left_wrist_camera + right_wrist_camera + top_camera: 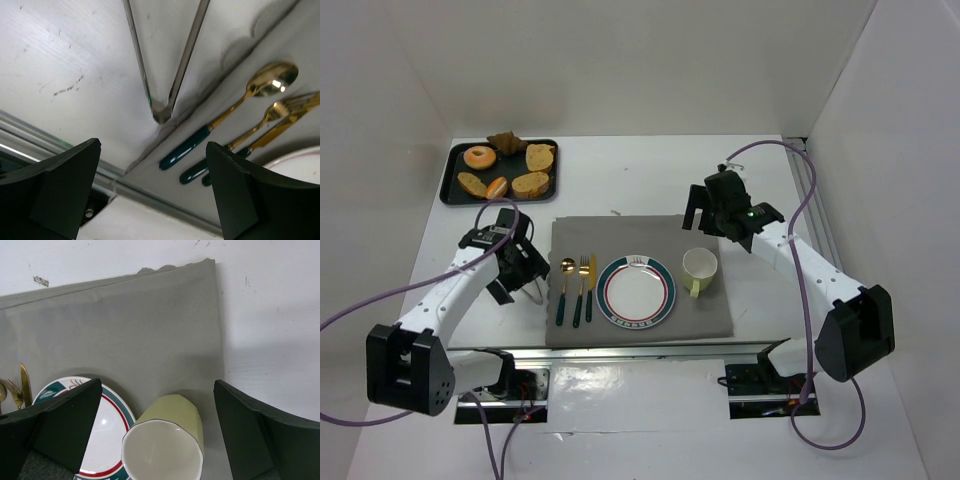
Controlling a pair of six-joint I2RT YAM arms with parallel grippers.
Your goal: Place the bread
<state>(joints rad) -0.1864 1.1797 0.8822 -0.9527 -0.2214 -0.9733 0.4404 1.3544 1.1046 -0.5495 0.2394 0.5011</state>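
Left pincer (153,165): fingers spread wide with nothing between them, hanging low over a pair of metal tongs (161,114). The joined end of the tongs is nearest the pincer and the two arms splay away from it. The tongs lie flat on the desk (60,45), just beside the left edge of the grey cloth (620,235).

Right pincer (157,435): likewise spread and empty, above the cup (167,440) and near the plate (636,292).

Bread (530,183): several pieces on the black tray (448,195) at the far left of the desk, well apart from both pincers. There is a ring-shaped piece, a croissant at the far rim, and slices.

Judgement:
- The bread is light, with a soft crumb under a dry crust. It is not slippery, but it will dent and crumble if squeezed hard.
- The tongs look like the intended tool. Take them partway along the arms, clear of the joined end, so that closing the pincer closes them.
- Grip a slice gently across its short width.
- The plate is probably the destination.
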